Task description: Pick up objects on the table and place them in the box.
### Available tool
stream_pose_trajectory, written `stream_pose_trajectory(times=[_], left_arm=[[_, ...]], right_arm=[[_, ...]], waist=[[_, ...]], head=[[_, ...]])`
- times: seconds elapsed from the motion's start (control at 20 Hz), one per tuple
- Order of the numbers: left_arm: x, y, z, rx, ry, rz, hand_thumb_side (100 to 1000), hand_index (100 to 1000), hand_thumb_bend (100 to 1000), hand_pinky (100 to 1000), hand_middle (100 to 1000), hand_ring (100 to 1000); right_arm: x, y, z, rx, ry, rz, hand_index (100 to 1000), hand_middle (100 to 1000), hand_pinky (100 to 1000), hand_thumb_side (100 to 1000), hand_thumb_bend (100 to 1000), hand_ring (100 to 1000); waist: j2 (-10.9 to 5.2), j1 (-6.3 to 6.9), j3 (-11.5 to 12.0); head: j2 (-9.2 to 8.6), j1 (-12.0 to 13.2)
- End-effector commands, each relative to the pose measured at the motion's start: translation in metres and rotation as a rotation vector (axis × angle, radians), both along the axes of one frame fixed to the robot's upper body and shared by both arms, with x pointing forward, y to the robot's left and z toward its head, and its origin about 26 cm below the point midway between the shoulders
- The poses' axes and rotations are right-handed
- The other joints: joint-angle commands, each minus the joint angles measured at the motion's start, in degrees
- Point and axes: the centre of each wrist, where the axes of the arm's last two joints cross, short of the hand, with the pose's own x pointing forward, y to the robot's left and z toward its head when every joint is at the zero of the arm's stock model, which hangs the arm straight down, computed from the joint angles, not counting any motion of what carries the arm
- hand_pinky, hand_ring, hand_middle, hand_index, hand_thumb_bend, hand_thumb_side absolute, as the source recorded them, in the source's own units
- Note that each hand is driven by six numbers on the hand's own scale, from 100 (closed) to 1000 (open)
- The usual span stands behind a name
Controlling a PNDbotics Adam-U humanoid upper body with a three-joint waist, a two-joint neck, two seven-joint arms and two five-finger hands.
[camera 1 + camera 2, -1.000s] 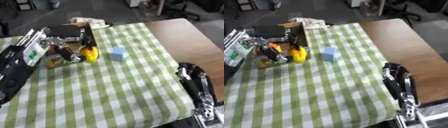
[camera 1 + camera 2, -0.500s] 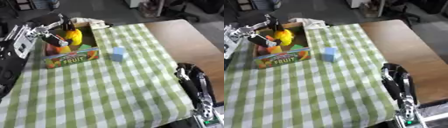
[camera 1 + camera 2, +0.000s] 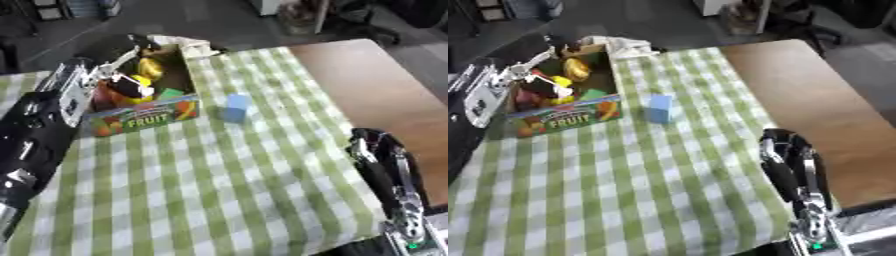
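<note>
A cardboard fruit box [image 3: 144, 119], its front panel printed with the word FRUIT and pictures of fruit, stands on the far left part of the green-and-white checked tablecloth [image 3: 219, 185]. Inside it lie a yellow banana-like piece [image 3: 150, 68] toward the back, a reddish round piece [image 3: 107, 95] at the left, another yellow piece [image 3: 140, 81] near the middle and a small green piece [image 3: 170, 93] against the front wall. The robot's left hand [image 3: 118, 75] reaches over the left wall of the box, its silver-and-black fingers curled above the contents; the blur does not let one tell whether they hold any of the pieces or are merely bent over them. Just right of the box, apart from it, a light blue block [image 3: 235, 108] stands upright on the cloth. The left arm [image 3: 39, 125], black with silver fittings, runs down the left edge of the view. At the lower right the right hand [image 3: 789, 165] rests idle near the cloth's right edge, its dark fingers pointing up and relaxed, holding nothing. Beyond the cloth on the right, the bare brown table top [image 3: 385, 85] shows. Behind the box a crumpled whitish cloth [image 3: 627, 46] lies at the far edge of the table.
</note>
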Motion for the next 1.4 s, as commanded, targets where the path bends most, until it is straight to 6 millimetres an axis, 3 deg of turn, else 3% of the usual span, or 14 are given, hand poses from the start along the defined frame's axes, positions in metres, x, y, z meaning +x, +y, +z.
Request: stream_pose_trajectory(times=[0.05,0.25,0.45,0.6,0.95,1.15,1.4], left_arm=[[-0.004,0.01,0.033,-0.041,-0.109,-0.015,317,891,266,659,770,728],[-0.016,0.028,0.054,-0.101,-0.225,-0.06,298,873,187,610,734,702],[-0.033,0.055,0.057,-0.18,-0.313,-0.083,311,846,100,568,705,695],[-0.047,0.06,0.045,-0.267,-0.349,-0.091,365,838,100,550,693,690],[-0.076,0.038,0.003,-0.559,-0.326,-0.041,532,818,100,510,658,661],[-0.096,0.028,-0.022,-0.715,-0.242,0.014,581,817,100,506,654,659],[-0.122,0.025,-0.047,-0.851,-0.147,0.088,636,817,100,501,649,655]], right_arm=[[0.005,-0.008,0.013,-0.043,-0.043,-0.007,677,557,642,492,100,575],[0.015,-0.021,0.037,-0.155,-0.103,0.017,685,561,646,441,100,577],[0.031,-0.031,0.068,-0.314,-0.159,0.054,716,580,658,343,100,590],[0.044,-0.036,0.088,-0.447,-0.186,0.092,746,599,668,294,100,604],[0.075,-0.04,0.106,-0.747,-0.184,0.257,837,686,705,223,100,689],[0.095,-0.033,0.106,-0.87,-0.099,0.317,892,767,744,286,100,776],[0.121,-0.008,0.109,-0.929,-0.012,0.334,920,833,792,481,100,857]], waist=[[-0.7,-0.02,0.4],[-0.92,-0.19,1.4],[-1.21,-0.23,2.8],[-1.23,-0.13,4.0],[-0.73,0.2,8.2],[-0.87,0.69,10.4],[-1.3,1.35,12.9]], head=[[0.26,-0.4],[0.26,-1.1],[0.26,-1.6],[0.26,-2.0],[0.26,-4.5],[0.26,-6.2],[0.26,-8.0]])
